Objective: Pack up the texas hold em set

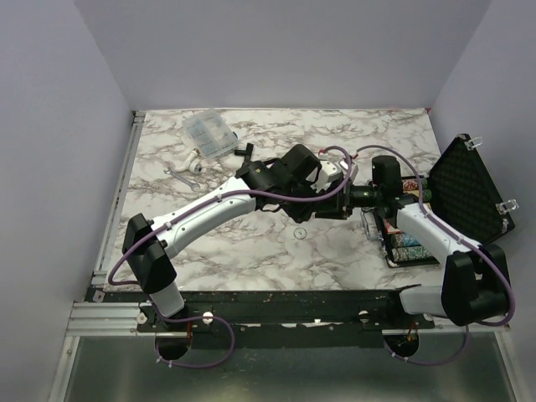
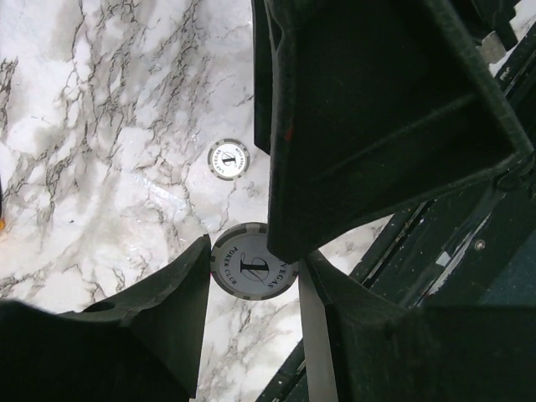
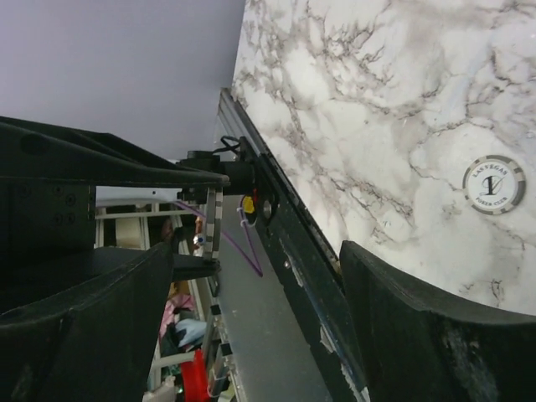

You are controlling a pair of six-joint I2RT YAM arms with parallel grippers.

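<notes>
While the left gripper (image 2: 255,255) pinches one poker chip (image 2: 251,268) by its edges over the middle of the table (image 1: 251,251), the right gripper (image 3: 255,268) hangs wide open and empty just to its right, nearer the black case (image 1: 469,188) on the right side.

High rear overview; two close wrist views, all onto the same marble tabletop (image 1: 276,260).

Pale lavender walls (image 1: 59,126) close in a white, grey-veined marble surface (image 1: 268,251), evenly lit; a metal rail (image 1: 115,209) runs along its left edge.
</notes>
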